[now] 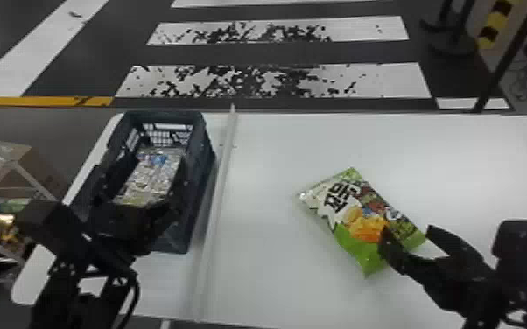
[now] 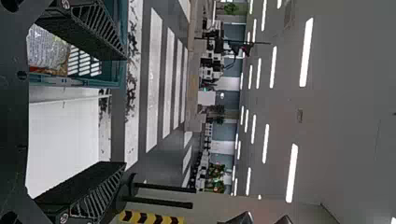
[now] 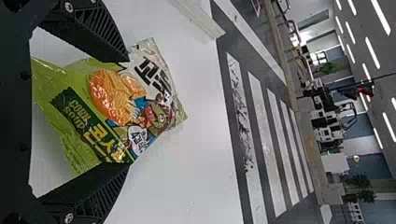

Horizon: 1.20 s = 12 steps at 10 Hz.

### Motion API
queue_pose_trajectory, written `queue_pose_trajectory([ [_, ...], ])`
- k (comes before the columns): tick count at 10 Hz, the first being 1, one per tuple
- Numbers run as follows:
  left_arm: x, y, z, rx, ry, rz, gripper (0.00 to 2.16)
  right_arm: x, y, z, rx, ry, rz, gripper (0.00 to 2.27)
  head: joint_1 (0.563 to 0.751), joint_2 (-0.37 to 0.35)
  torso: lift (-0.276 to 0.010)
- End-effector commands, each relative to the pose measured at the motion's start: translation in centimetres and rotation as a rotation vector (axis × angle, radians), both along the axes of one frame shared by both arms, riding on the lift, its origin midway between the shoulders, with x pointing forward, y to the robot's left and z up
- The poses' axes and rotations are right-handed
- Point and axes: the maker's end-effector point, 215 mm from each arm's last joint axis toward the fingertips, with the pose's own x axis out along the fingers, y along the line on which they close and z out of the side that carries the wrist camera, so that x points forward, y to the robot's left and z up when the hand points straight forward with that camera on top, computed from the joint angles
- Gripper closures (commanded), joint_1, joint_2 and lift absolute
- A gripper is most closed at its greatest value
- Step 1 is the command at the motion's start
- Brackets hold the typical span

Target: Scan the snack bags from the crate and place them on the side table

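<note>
Right gripper (image 1: 407, 232): fingers spread, nothing clenched. They stand on either side of the green end of the snack bag (image 1: 354, 205), partly overlapping it in the right wrist view; contact cannot be confirmed.

Left gripper (image 1: 157, 168): also released, its fingers parted over the crate (image 1: 203, 175). No item is gripped.

Container: one dark blue-grey plastic crate, upright on the left part of the white table (image 1: 275, 267), with a lattice far wall and an open top. It contains silvery packs (image 1: 155, 175) bearing fine print and a small blue patch; their number cannot be determined. In the left wrist view, a red-orange edge is noted on the contents. A pale raised strip (image 1: 219, 197) runs along the table between crate and snack bag.

Task item: the snack bag lies on the table well apart from the crate, printed face up and set diagonally. Its pale end points away from the right gripper. Front: white and bright green, with bold black lettering, orange chips and cartoon figures. The surface is glossy and lightly creased, and the bag appears full.

Beyond the crate's side of the table: a white-framed shelf (image 1: 15, 162) holding a cardboard box (image 1: 24, 153) and coloured packs (image 1: 4, 223).
</note>
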Motion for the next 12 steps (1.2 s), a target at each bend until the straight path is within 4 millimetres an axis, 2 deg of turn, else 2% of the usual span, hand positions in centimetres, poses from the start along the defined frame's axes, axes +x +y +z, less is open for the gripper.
queue_pose_trajectory([
  [1,-0.6,0.1,-0.4,-0.009,0.009,0.0,0.08,1.2,-1.4,-0.5,-0.006,0.035,-0.011,0.09,0.695,0.13,-0.094],
  [4,-0.6,-0.9,-0.7,-0.032,0.017,-0.032,0.08,2.1,-4.2,-2.3,0.052,0.127,0.0,0.08,0.695,0.087,-0.094],
  [6,-0.5,-1.3,-1.1,-0.048,0.03,-0.051,0.08,1.7,-4.5,-3.0,0.105,0.17,0.026,0.08,0.695,0.063,-0.094],
  [8,-0.9,-1.5,-1.5,-0.059,0.041,-0.062,0.09,2.5,-4.0,-3.9,0.128,0.202,0.078,0.08,0.695,0.049,-0.094],
  [12,-1.4,-2.0,-1.9,-0.066,0.052,-0.073,0.09,2.9,-1.3,-4.9,0.125,0.218,0.172,0.08,0.695,0.07,-0.094],
])
